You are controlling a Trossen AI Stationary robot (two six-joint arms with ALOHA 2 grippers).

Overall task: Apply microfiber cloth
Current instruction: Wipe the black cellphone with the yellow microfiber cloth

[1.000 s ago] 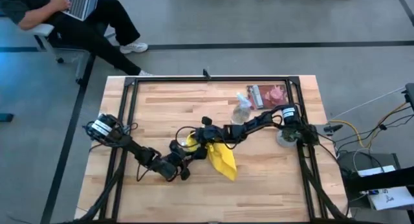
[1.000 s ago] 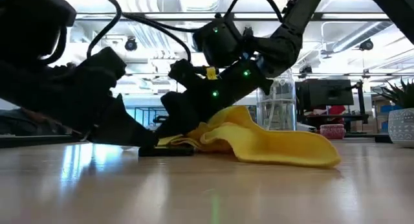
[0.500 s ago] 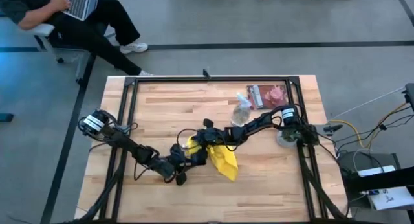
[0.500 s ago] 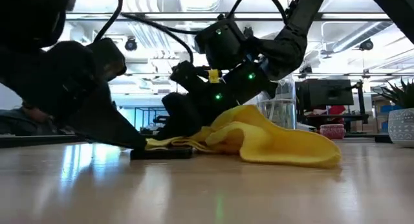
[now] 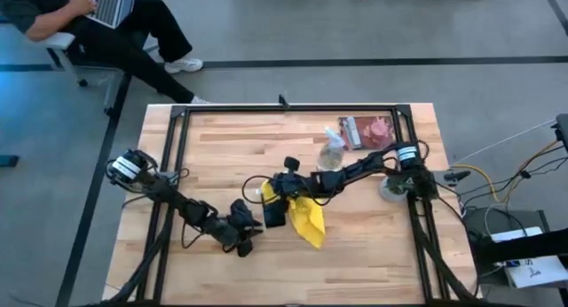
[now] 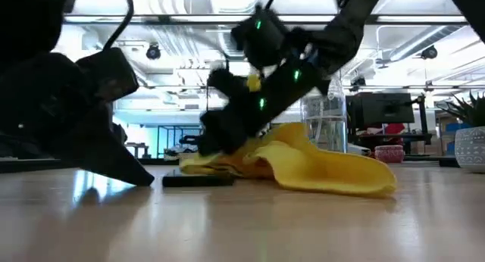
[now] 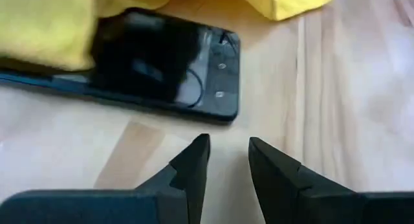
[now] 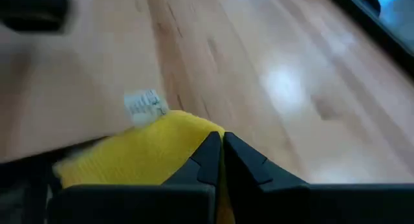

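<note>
1. the cloth [image 5: 304,216] is being held by the right gripper [image 5: 277,197] near the middle of the table [image 5: 373,254]; in the right wrist view the fingers [image 8: 208,153] are being pressed together on a yellow fold [image 8: 139,156], with a small white tag [image 8: 143,105] showing just beside it.

2. one end of the cloth is being draped over the far part of a black phone [image 7: 162,65], which is lying flat on the wood; the rest is being left in a loose heap on the table, seen in the low view [image 6: 318,167].

3. the left gripper [image 7: 226,160] is being kept low just beside the phone, fingers parted by a narrow gap and nothing being held between them.

4. the cloth is being judged soft, light and limp: it is sagging into folds wherever it is not lifted, so only the pinched part is likely to be steered directly.

5. a bunched fold near the edge is being judged the best hold, since a single layer may slip out.

6. the phone is being judged smooth and apt to slide under a wipe; bracing by the left gripper may be needed.

7. a clear bottle [image 5: 333,152] is being left standing well apart behind.
</note>
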